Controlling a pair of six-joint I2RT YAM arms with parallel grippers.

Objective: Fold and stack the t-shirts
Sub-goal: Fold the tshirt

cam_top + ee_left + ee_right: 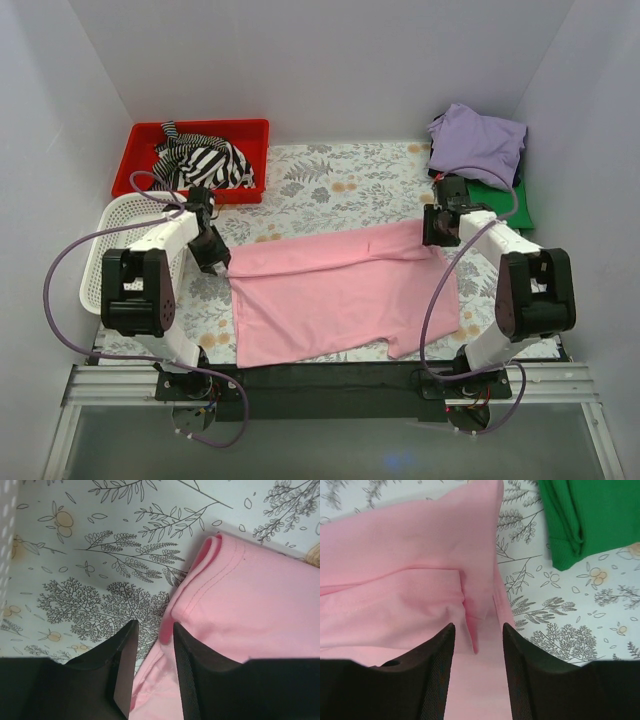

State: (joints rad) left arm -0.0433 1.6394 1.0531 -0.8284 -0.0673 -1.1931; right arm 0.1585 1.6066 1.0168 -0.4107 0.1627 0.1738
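Note:
A light pink t-shirt [330, 290] lies on the floral table, its upper part folded down across the body. My left gripper [218, 262] stands at the shirt's left folded corner. In the left wrist view its jaws [154, 627] are open, and the pink hem [250, 605] lies loose between them. My right gripper [437, 232] is at the right end of the fold. It is open [478, 628] over a small pleat of pink cloth [405, 565], gripping nothing. A lavender t-shirt [478, 143] rests on a folded green one [505, 200] at the back right.
A red tray [140, 135] holding a black-and-white striped garment [205, 160] sits at the back left. A white slotted basket [115, 230] stands beside the left arm. The green shirt [590, 515] lies close to the right of my right gripper. White walls enclose the table.

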